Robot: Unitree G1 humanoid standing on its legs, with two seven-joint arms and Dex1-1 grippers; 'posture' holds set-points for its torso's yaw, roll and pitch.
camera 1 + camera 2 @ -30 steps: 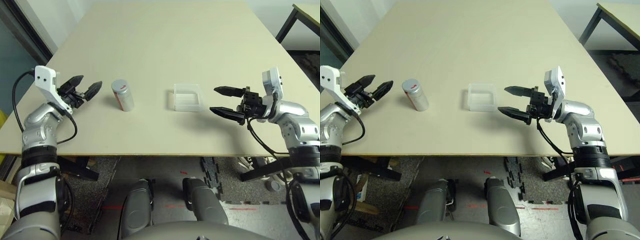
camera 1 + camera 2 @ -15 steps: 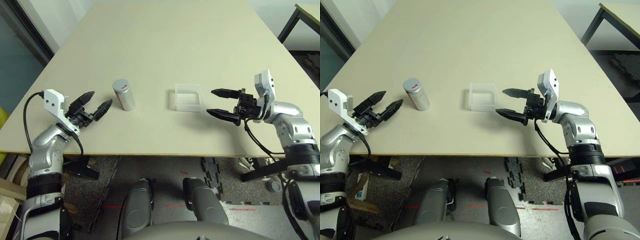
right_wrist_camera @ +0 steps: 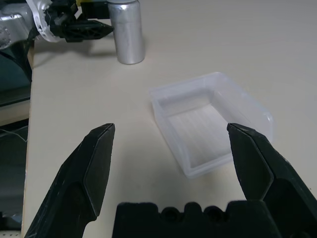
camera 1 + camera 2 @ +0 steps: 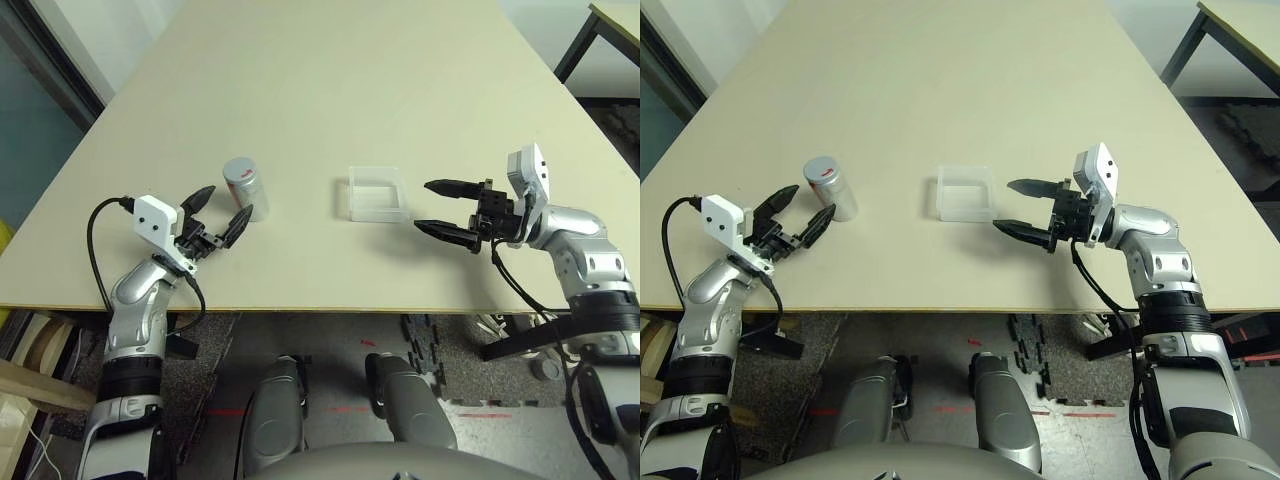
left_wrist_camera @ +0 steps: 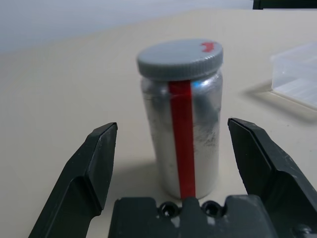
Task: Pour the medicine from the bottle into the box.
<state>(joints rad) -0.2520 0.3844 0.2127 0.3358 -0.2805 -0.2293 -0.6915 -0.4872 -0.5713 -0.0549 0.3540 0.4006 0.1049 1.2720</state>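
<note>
The silver bottle (image 5: 183,124) stands by the left fingers (image 5: 99,163), wide open like the right fingers (image 3: 96,163) near the clear box (image 3: 198,129).

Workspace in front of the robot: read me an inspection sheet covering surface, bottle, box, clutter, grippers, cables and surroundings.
Surface: pale table, flat
Bottle: upright, grey cap on, red stripe down its side
Box: clear, open-topped, empty, right of the bottle
Clutter: nothing seen
Left gripper: open, fingers either side of the near part of the bottle's space, not gripping
Right gripper: open, beside the box, holding nothing
Cables: black, looped along both forearms
Surroundings: second table beyond the right edge; red lines on the floor
</note>
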